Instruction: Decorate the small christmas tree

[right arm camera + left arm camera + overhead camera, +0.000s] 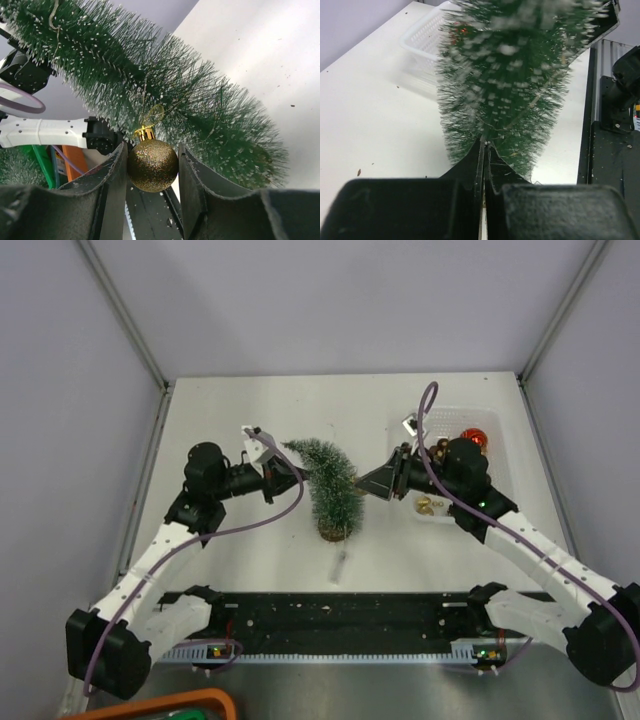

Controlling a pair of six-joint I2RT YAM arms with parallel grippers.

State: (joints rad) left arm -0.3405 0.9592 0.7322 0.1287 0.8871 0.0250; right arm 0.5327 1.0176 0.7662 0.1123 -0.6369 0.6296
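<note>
The small christmas tree (330, 485), bristly green with frosted tips, stands mid-table on its round wooden disc, bent toward 10 o'clock. The left gripper (484, 150) is shut at the tree's left side. At 3 o'clock the right gripper (152, 149) clamps a glittery gold bauble (152, 166).

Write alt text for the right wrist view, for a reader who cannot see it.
The right gripper clamps a glittery gold bauble, whose hook loop is up against the tree. The tree, green with white-tipped bristles, slants across the frame, with the white table at the right.
</note>
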